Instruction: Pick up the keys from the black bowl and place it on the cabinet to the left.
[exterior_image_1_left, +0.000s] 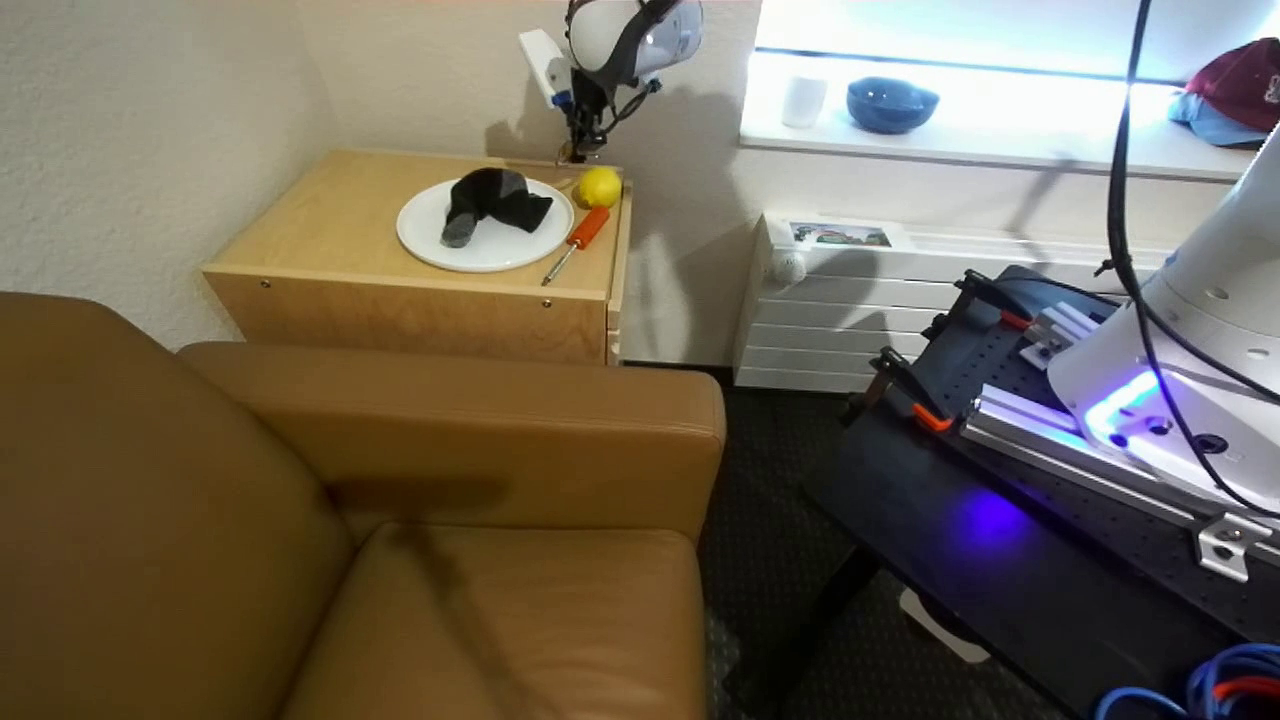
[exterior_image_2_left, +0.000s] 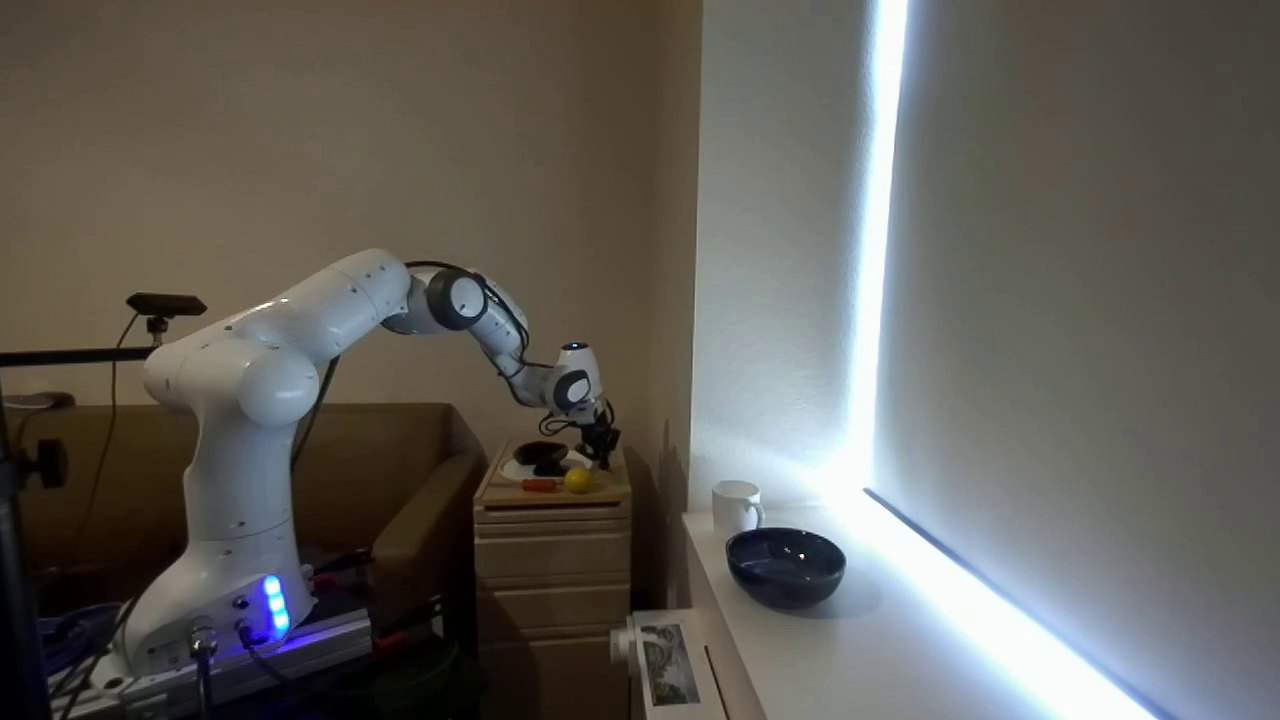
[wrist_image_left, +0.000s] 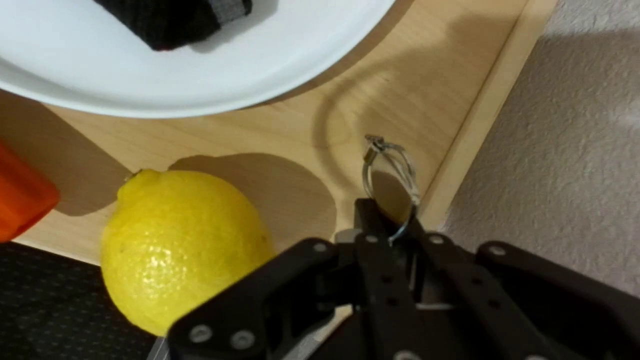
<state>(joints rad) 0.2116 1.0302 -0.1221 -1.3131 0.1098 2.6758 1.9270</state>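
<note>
Your gripper (wrist_image_left: 392, 222), lower right in the wrist view, pinches the keys (wrist_image_left: 409, 177), of which only a thin loop shows clearly, over the cabinet (wrist_image_left: 290, 132). In an exterior view, the black bowl (exterior_image_1_left: 891, 107) sits at upper right on the windowsill (exterior_image_1_left: 1020, 135).

Place: lounge-like; home or office unclear
Sofa (exterior_image_1_left: 430, 460): lower left in an exterior view
Cabinet (exterior_image_1_left: 325, 215): upper left
Radiator (exterior_image_1_left: 840, 322): right of centre
</note>
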